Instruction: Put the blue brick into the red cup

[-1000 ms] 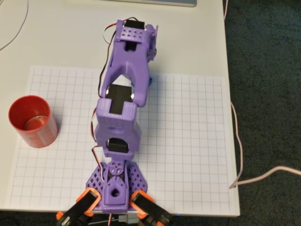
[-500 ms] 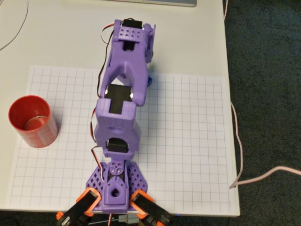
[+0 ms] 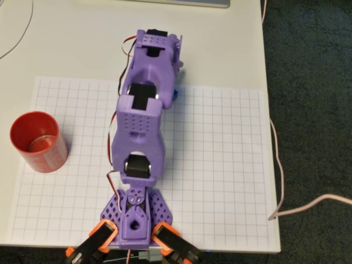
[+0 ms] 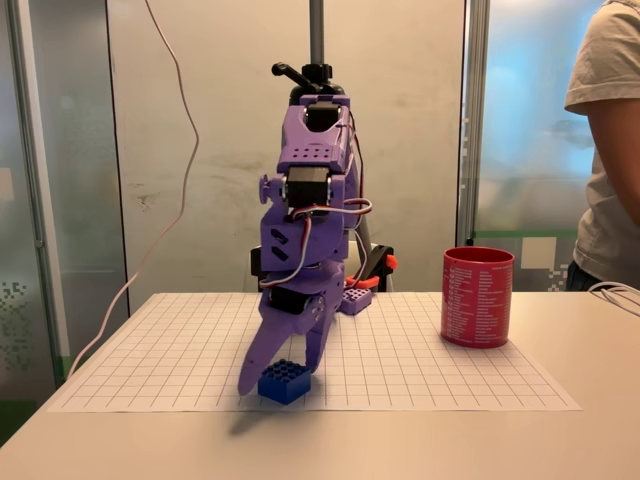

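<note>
In the fixed view the blue brick [image 4: 283, 382] sits low at the front edge of the grid mat [image 4: 420, 365]; I cannot tell whether it rests on the mat or hangs just above it. My purple gripper [image 4: 283, 372] points down onto it, one finger against its left side and the other on its right top, wide open. From overhead, my arm [image 3: 140, 126] hides the gripper and only a sliver of the blue brick [image 3: 176, 94] shows beside it. The red cup [image 4: 478, 297] stands upright far to the right, and at the mat's left edge in the overhead view [image 3: 37, 142].
A person [image 4: 612, 150] stands behind the table at the right of the fixed view. Orange clamps [image 3: 102, 234] hold my base at the table's near edge. A pale cable [image 3: 278, 165] runs along the table's right edge, with dark floor beyond.
My arm has changed posture: the elbow joint shifted farther from the base and the wrist end drew slightly back. The blue sliver and the cup stay where they were.
</note>
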`<state>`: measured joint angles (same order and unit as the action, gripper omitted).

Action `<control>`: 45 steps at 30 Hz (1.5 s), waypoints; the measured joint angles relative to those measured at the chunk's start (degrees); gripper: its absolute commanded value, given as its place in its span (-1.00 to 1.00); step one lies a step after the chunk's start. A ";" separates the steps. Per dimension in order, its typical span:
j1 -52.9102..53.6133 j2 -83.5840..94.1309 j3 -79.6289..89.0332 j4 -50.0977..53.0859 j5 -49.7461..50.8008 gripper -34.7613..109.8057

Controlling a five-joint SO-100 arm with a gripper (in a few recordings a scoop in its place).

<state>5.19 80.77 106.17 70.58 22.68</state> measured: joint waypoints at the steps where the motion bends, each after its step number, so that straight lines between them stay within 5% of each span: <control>1: 0.53 -0.09 0.00 -0.79 -0.18 0.20; 2: 0.79 -0.09 -0.09 -0.79 -0.35 -0.01; 3: 0.88 -0.09 -0.09 -0.44 -0.35 -0.51; 23: 8.17 3.16 -0.62 -5.62 1.58 -0.52; 28: 10.46 13.45 -6.15 -3.43 -6.42 -0.52; 36: -8.09 21.97 -20.04 6.24 -19.86 -0.52; 45: -40.08 21.97 -34.10 23.55 -17.40 -0.52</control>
<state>-34.89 102.74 72.07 94.13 5.27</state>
